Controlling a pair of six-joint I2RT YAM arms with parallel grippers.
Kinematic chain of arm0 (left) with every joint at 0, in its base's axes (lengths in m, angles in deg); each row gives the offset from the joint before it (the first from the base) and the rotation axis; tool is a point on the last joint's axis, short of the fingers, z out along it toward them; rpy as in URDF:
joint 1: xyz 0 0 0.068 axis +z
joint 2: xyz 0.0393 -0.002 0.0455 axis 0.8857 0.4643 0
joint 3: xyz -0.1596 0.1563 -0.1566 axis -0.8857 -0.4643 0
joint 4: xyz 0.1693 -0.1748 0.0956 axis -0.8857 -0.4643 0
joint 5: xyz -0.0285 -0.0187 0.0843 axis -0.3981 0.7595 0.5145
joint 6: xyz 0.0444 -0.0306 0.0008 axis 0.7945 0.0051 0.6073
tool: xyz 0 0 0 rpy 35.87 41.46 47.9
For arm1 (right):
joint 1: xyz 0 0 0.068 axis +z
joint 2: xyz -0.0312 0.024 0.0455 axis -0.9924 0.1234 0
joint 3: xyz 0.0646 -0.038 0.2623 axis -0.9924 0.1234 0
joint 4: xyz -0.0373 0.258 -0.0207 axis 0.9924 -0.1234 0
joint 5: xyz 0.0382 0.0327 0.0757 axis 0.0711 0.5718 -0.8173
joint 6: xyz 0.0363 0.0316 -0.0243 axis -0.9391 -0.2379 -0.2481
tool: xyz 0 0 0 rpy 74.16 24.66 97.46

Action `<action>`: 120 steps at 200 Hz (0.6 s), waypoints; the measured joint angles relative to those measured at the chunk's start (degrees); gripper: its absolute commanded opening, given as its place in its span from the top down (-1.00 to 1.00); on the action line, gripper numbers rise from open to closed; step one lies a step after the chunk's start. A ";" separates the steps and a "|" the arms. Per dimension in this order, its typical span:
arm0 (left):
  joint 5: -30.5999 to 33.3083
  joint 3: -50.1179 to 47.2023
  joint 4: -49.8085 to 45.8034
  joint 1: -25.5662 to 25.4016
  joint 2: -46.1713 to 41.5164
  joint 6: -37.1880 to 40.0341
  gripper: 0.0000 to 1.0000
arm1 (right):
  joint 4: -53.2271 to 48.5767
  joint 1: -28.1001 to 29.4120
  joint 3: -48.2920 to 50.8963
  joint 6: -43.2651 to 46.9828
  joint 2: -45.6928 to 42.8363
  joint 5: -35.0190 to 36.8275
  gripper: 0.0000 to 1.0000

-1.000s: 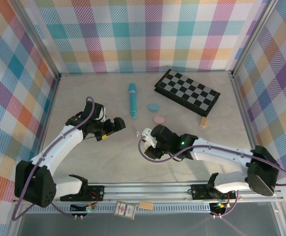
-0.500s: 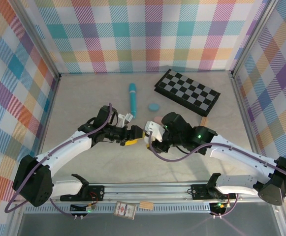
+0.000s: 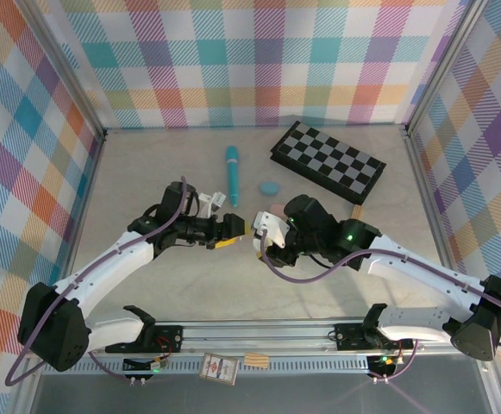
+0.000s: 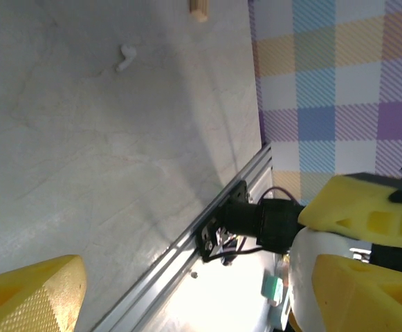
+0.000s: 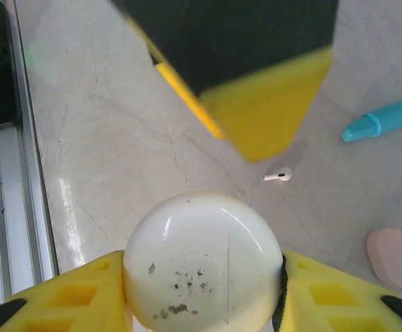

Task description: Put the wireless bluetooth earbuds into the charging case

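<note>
My right gripper (image 3: pixel 262 238) is shut on a white, pebble-like charging case (image 5: pixel 202 266), closed and scuffed, held well above the table. One white earbud (image 5: pixel 279 176) lies on the table just beyond the case, and a second lies loose at the top of the left wrist view (image 4: pixel 126 57). My left gripper (image 3: pixel 233 231) hangs open right in front of the right one, nothing between its yellow fingers (image 4: pixel 34 294). One of its fingertips (image 5: pixel 266 117) hovers over the first earbud.
A teal pen (image 3: pixel 232 175) lies behind the left gripper. A blue oval case (image 3: pixel 270 188) and a pink one (image 5: pixel 393 257) sit just behind the right gripper. Further back right are a folded checkerboard (image 3: pixel 328 162) and a small wooden block (image 3: pixel 357 213). The metal rail (image 3: pixel 250 332) runs along the near edge.
The left gripper swung right to meet the right gripper and narrowed a little. The right gripper carried the white case up.
</note>
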 measured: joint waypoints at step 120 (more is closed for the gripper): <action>-5.22 -0.24 7.21 -6.43 -0.09 -5.35 -0.08 | 1.75 -0.46 0.00 -0.02 3.34 -1.22 0.07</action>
